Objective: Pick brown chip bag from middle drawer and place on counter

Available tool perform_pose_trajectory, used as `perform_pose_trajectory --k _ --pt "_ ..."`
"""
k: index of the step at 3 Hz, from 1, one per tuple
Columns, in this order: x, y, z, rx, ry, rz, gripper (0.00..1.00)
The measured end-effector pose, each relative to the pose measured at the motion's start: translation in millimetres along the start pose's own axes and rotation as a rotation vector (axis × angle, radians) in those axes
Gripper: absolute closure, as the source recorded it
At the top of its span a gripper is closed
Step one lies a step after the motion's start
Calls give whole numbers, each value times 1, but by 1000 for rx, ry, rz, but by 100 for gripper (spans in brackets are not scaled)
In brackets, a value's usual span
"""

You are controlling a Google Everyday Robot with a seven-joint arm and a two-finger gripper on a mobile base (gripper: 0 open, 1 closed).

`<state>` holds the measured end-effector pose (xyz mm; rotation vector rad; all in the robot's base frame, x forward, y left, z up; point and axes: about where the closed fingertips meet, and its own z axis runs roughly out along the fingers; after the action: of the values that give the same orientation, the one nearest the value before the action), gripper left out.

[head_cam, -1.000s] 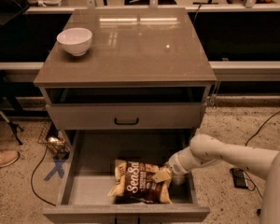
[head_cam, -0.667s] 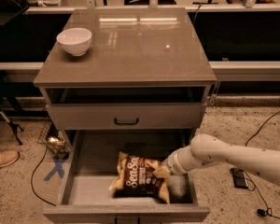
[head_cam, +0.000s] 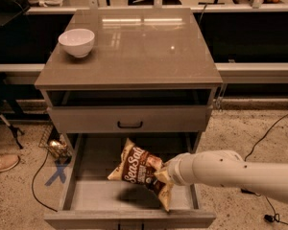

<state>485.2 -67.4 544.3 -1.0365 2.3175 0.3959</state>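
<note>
On the left of the counter [head_cam: 149, 56] you see a white bowl [head_cam: 77, 41], with free surface to its right. Below, the middle drawer [head_cam: 76, 176] stands pulled out. The brown chip bag [head_cam: 136, 168] hangs tilted above the drawer floor, and its shadow lies under it, so it does not rest there. Its upper corner is just below the upper drawer front [head_cam: 86, 121]. At the bag's right edge is the gripper [head_cam: 162, 175], in the right part of the drawer. I judge the jaws are closed on this edge, because the bag hangs free. The arm [head_cam: 230, 172] comes in from the right.

You are in the lifting step. Next, bring the bag forward, clear of that drawer front and the counter edge, then raise it and set it beside the bowl.
</note>
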Motion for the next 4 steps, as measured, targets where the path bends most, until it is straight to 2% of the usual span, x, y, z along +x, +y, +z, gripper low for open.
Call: perform_pose_trajectory --k 1,2,3,4 --pt "6 10 -21 33 13 -18 100" --pt "6 11 -21 33 13 -19 100" --pt "-2 11 -27 11 -23 -31 100" --pt "-67 22 -66 -105 -183 -51 100"
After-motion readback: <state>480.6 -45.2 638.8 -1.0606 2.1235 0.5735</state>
